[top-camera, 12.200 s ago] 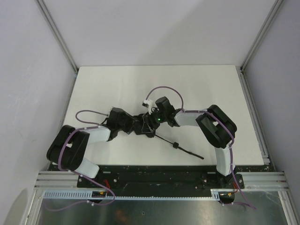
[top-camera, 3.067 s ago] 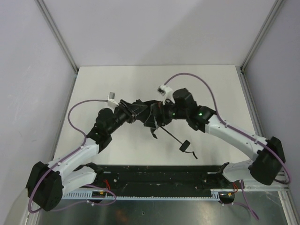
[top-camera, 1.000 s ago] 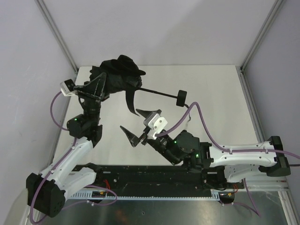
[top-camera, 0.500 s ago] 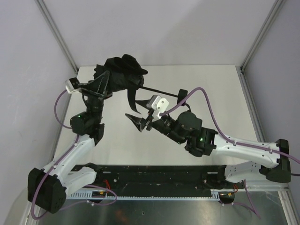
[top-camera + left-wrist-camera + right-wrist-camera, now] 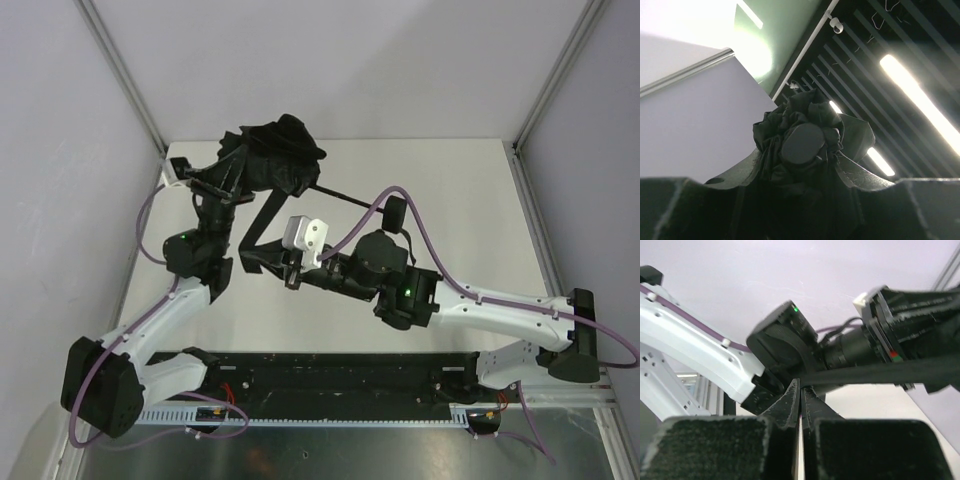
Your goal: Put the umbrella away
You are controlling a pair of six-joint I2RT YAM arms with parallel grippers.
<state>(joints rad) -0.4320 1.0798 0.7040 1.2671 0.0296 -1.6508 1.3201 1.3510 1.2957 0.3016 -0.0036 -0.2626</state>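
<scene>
The umbrella (image 5: 283, 152) is held up over the table's back left, its black fabric bunched. A thin shaft (image 5: 345, 199) runs right from it to the knob handle (image 5: 393, 212). My left gripper (image 5: 238, 170) is shut on the fabric bundle; in the left wrist view the crumpled fabric and its round cap (image 5: 802, 144) fill the space between the fingers (image 5: 737, 172). A flat black strap (image 5: 258, 222) hangs down from the fabric. My right gripper (image 5: 254, 265) is shut on its lower end, and the strap (image 5: 880, 372) runs right from the closed tips (image 5: 801, 386).
The white table (image 5: 460, 210) is boxed in by grey walls and aluminium posts (image 5: 122, 72). A black rail (image 5: 340, 372) carries both arm bases at the near edge. The left arm's white link (image 5: 695, 347) and black joint (image 5: 782, 342) stand right ahead of the right gripper.
My right gripper has swung left and up from the table's middle and closed on the hanging strap. The left arm has lifted the umbrella off the table.
</scene>
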